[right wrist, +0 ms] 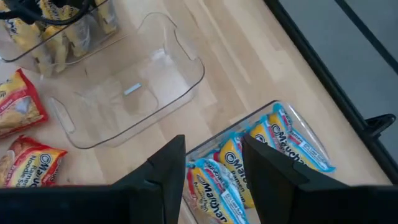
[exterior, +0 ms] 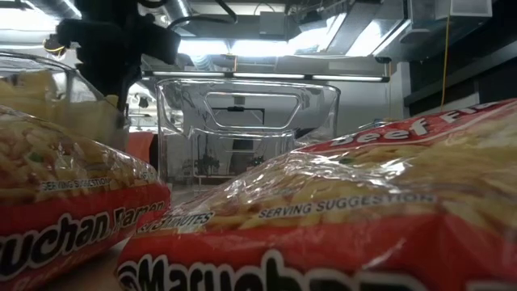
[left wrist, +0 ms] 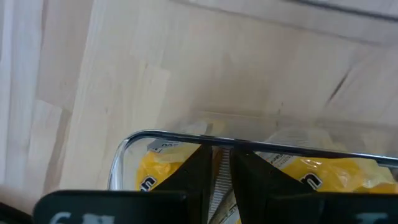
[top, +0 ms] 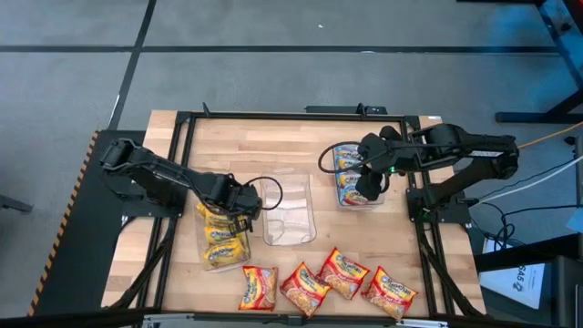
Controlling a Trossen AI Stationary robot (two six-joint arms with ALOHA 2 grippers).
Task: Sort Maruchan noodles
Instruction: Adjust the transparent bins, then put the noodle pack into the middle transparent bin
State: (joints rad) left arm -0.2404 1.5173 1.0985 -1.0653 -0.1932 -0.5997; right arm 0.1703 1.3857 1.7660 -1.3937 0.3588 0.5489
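Yellow noodles [left wrist: 163,175] sit pinched in the left pincer [left wrist: 217,180]; right pincer [right wrist: 211,180] gapes above blue-edged packets [right wrist: 292,146].

Three clear trays stand across the table's [top: 291,137] middle: the left tray [top: 221,248] is packed with yellow packets [top: 223,239] and has the left gripper [top: 241,219] in it, the middle tray [top: 290,211] is empty, and the right tray [top: 357,176] holds blue-edged packets [top: 347,159] beneath the right gripper [top: 369,187]. Four red-orange packets [top: 328,282] line the near edge; the far strip of wood is bare
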